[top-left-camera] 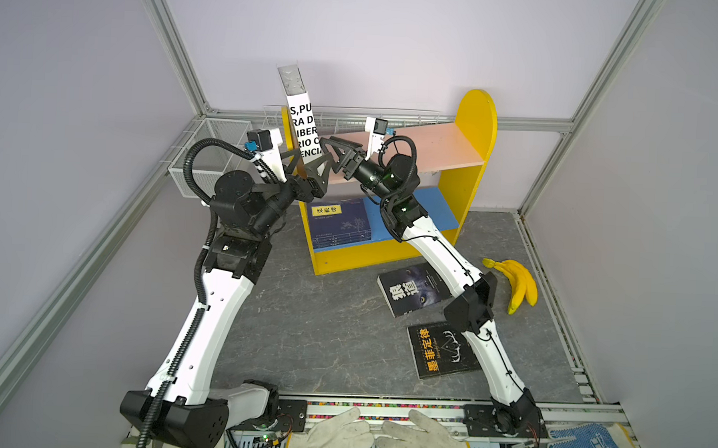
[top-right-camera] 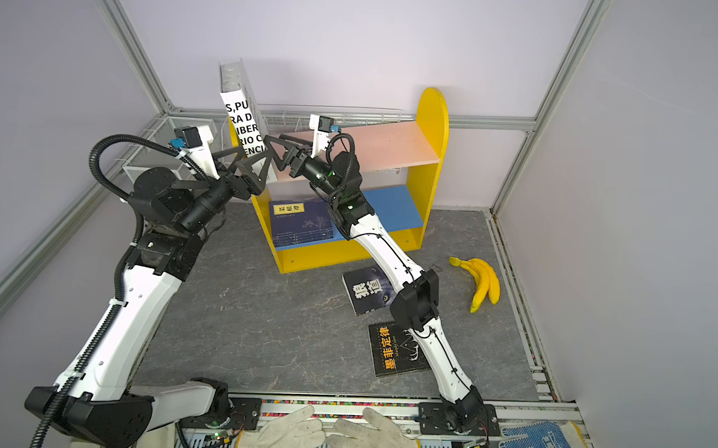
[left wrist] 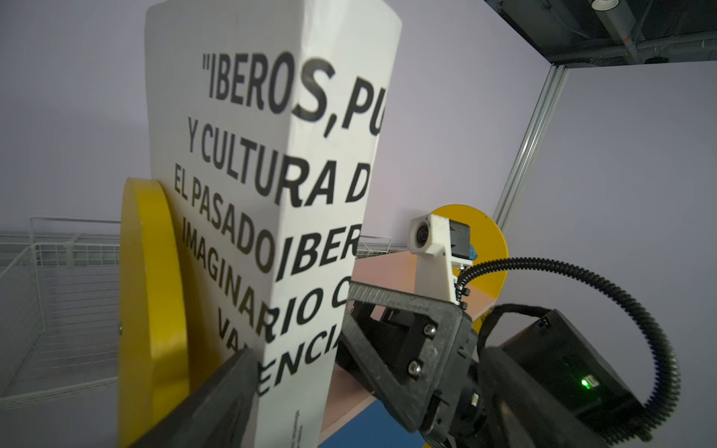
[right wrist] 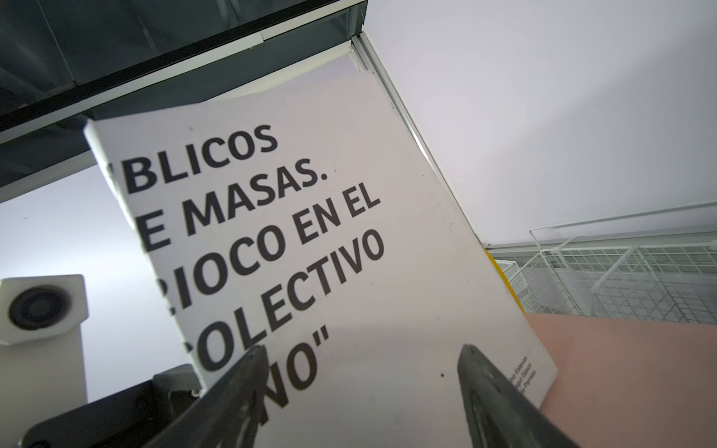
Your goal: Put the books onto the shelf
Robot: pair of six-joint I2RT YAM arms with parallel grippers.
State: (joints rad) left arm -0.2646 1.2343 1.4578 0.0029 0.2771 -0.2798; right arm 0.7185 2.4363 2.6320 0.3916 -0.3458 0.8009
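White book (top-left-camera: 305, 127) is up on end on the shelf's (top-left-camera: 476, 126) pink board (top-left-camera: 427, 145), far left, tilted against the yellow side panel (left wrist: 147, 310), and I've got a claw on each side of it. Right claw (right wrist: 359, 353): jaws apart, nothing gripped, the book's flat front cover filling the space ahead of them; whether the tips touch it I can't tell. Left claw (top-left-camera: 306, 164): jaws spread wide too, gripping nothing, with one finger (left wrist: 217, 391) lying along the back cover just beside that side panel, and the spine facing me. Moving out: down on the blue board (top-left-camera: 437, 212), on its left half, navy books (top-left-camera: 340, 224) lie flat in a stack. On the table (top-left-camera: 324, 315) in front of the shelf, two black books (top-left-camera: 412, 292) lie face up, one nearer the shelf, both partly under my right arm. Bananas (top-left-camera: 517, 286) sit off to the right, well apart from the books.
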